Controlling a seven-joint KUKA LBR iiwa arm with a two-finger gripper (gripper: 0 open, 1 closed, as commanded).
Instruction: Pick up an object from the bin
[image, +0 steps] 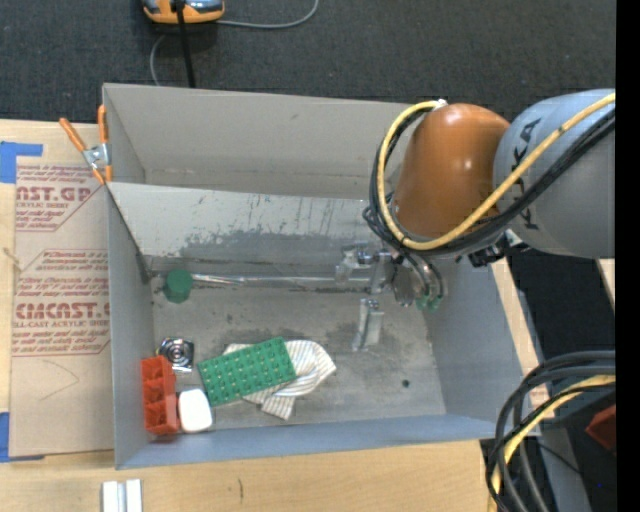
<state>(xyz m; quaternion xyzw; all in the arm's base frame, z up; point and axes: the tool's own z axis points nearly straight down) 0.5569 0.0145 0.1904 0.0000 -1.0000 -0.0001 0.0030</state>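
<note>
Green studded plate (246, 370) lies flat front-left in the bin (300, 130). Its long axis runs left-right, right end angled slightly toward the back. It sits on a crumpled cloth (312, 362), with a red block (155, 395) and a white block (194, 410) just left. Jaws are over bare floor right of the cloth; released or clenched, can't tell.

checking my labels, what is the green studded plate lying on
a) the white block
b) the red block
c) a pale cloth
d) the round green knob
c: the green plate lies across the cloth, which sticks out past the plate's right end and below its lower edge.
</note>
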